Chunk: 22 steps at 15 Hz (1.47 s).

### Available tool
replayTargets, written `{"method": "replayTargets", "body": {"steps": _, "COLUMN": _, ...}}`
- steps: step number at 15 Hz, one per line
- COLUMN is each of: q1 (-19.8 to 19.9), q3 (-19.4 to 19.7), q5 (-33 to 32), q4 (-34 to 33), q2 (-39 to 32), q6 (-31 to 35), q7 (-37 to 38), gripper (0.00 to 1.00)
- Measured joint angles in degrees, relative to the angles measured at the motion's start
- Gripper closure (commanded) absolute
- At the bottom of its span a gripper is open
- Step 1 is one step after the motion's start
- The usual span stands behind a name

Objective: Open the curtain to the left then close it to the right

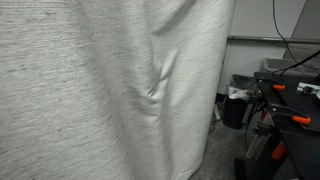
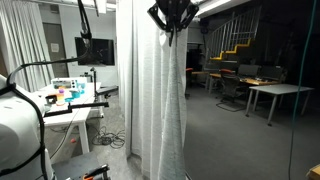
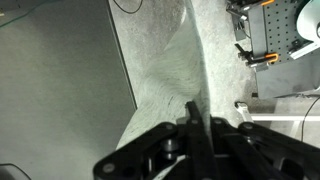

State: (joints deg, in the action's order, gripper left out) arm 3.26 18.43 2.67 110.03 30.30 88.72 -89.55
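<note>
Tool: in the wrist view the tool [image 3: 192, 120] is seen with its jaws pressed together on a pinched fold of the curtain [image 3: 165, 75]; no gap is left between them.
Slip risk: only a thin fold is held, so the cloth could be pulled free if the drape is dragged quickly or resisted at its rail.
Snag risk: the hem could be caught on the clamped tabletop [image 1: 290, 100] at 3 o'clock of the curtain [image 1: 90, 90].
Curtain from the tool: the cloth is spread from the fingertips toward 12 o'clock in the wrist view. In an exterior view the gathered drape [image 2: 160, 100] is hung at 6 o'clock of the tool [image 2: 170, 20], down to the floor.
</note>
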Motion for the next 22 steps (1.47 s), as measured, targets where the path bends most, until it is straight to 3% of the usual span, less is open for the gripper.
{"method": "replayTargets", "body": {"steps": 10, "q1": 5.6, "q3": 16.4, "q5": -1.3, "q4": -19.0, "q2": -9.5, "q6": -5.9, "q7": -7.7, "gripper": 0.99}}
{"method": "replayTargets", "body": {"steps": 15, "q1": 7.1, "q3": 26.8, "q5": -0.9, "q4": -30.4, "q2": -18.6, "q6": -9.6, "q7": -19.0, "gripper": 0.99}}
{"method": "replayTargets", "body": {"steps": 19, "q1": 8.0, "q3": 36.7, "q5": 3.2, "q4": -38.3, "q2": -27.0, "q6": -11.9, "q7": -28.9, "gripper": 0.99}}
{"method": "replayTargets", "body": {"steps": 22, "q1": 10.0, "q3": 41.4, "q5": 7.0, "q4": -42.1, "q2": -32.4, "q6": -13.4, "q7": -34.2, "gripper": 0.99}}
